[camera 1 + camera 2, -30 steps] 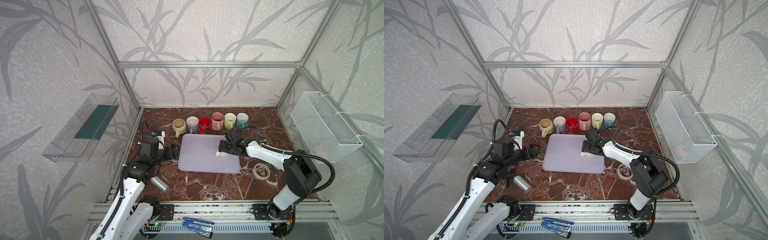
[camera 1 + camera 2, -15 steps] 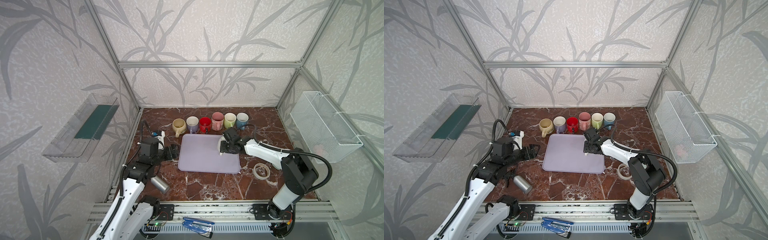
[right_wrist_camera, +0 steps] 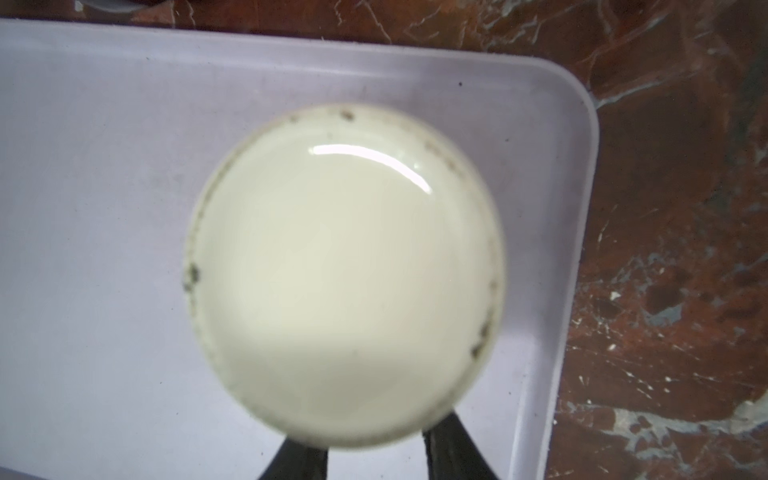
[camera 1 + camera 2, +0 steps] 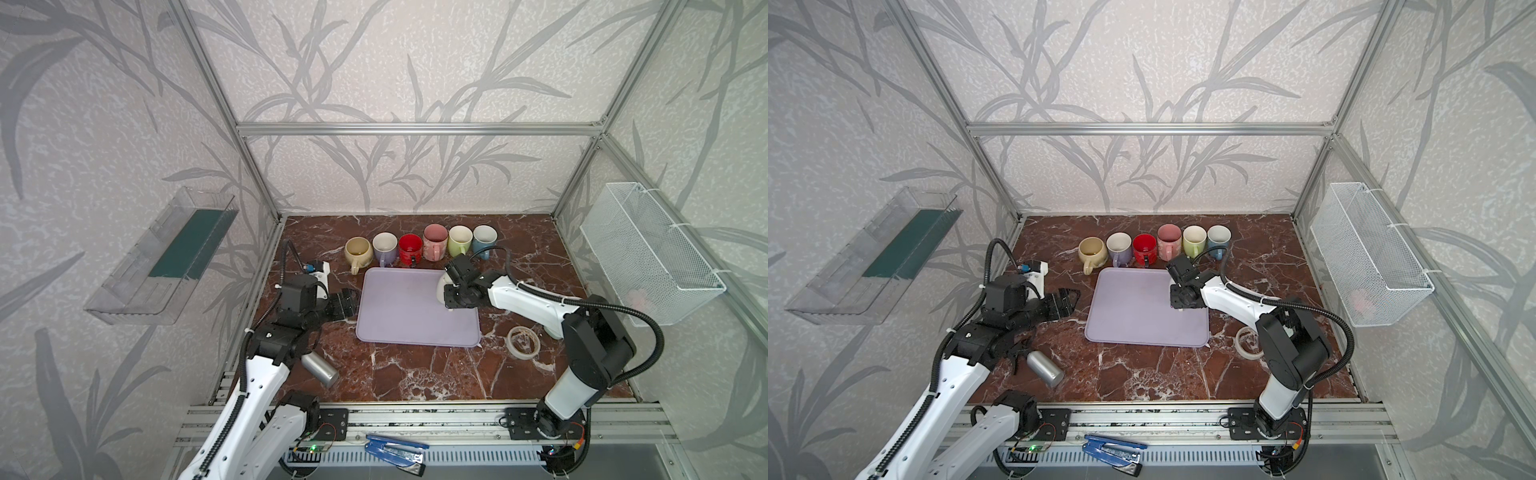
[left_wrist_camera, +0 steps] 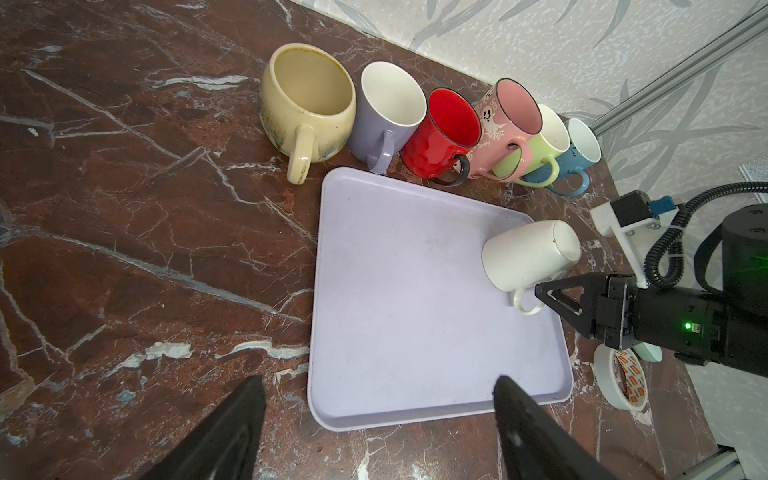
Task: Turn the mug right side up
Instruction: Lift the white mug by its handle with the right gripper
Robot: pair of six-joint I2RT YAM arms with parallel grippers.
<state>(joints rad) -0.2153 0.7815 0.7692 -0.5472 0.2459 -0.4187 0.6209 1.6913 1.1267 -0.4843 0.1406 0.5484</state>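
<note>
A white mug point(image 5: 528, 253) stands upside down, base up, in the far right corner of the lilac tray point(image 5: 415, 291). Its handle points at my right gripper point(image 4: 451, 291), which is closing on the handle from the right. In the right wrist view the mug's round base point(image 3: 345, 270) fills the middle and hides the handle between the two fingertips point(image 3: 442, 440) of the right gripper point(image 3: 374, 440). In a top view the gripper covers most of the mug point(image 4: 441, 286). My left gripper point(image 4: 347, 303) hovers open just left of the tray point(image 4: 399, 316), holding nothing.
Several upright coloured mugs point(image 4: 411, 247) line the back, close behind the tray. A tape roll point(image 4: 524, 340) lies right of the tray and a metal can point(image 4: 319, 368) lies front left. A wire basket point(image 4: 648, 253) hangs on the right wall, a clear shelf point(image 4: 166, 257) on the left.
The right gripper's jaws have closed in on the mug's handle, and the gripper has edged slightly to the right. The left arm has stayed still.
</note>
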